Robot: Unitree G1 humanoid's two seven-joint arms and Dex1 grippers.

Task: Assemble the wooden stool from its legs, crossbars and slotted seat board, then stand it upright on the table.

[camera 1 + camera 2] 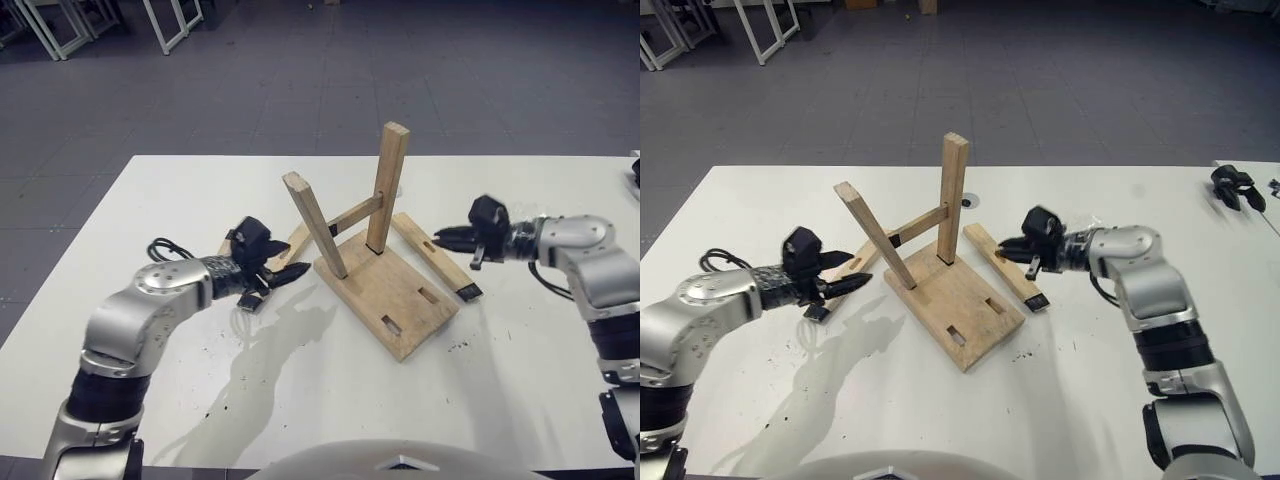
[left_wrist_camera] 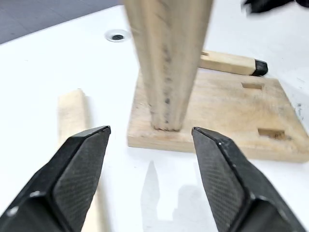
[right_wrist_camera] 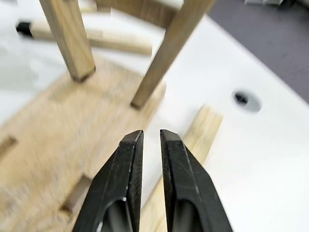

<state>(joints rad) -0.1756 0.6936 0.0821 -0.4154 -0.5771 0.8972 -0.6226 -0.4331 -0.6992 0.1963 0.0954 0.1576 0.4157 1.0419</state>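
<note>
Done: seat board (image 1: 372, 285) lies flat at the middle of the table (image 1: 520, 400), underside up. Two legs stand in its far slots, the left leg (image 1: 315, 225) tilted, the far leg (image 1: 388, 185) upright, with one crossbar (image 1: 357, 213) joining them.
Left to do, by my reckoning: about half. Two more legs, their crossbars, then turning the stool upright.
Loose parts: black-capped leg (image 1: 435, 255) lies flat, just beside the board's right edge. Another black-capped leg lies left of the board.
Containers: none as such; the board's slots are the only receptacles.
Slot contents: two hold legs; near slot (image 1: 390, 325) and right slot (image 1: 428, 296) are unfilled.
Left gripper (image 2: 150, 130): jaws spread wide, holding nothing, low over the table facing the foot of the left leg.
Right gripper (image 3: 152, 133): jaws almost pressed together, nothing between them, over the far end of the capped leg.
</note>
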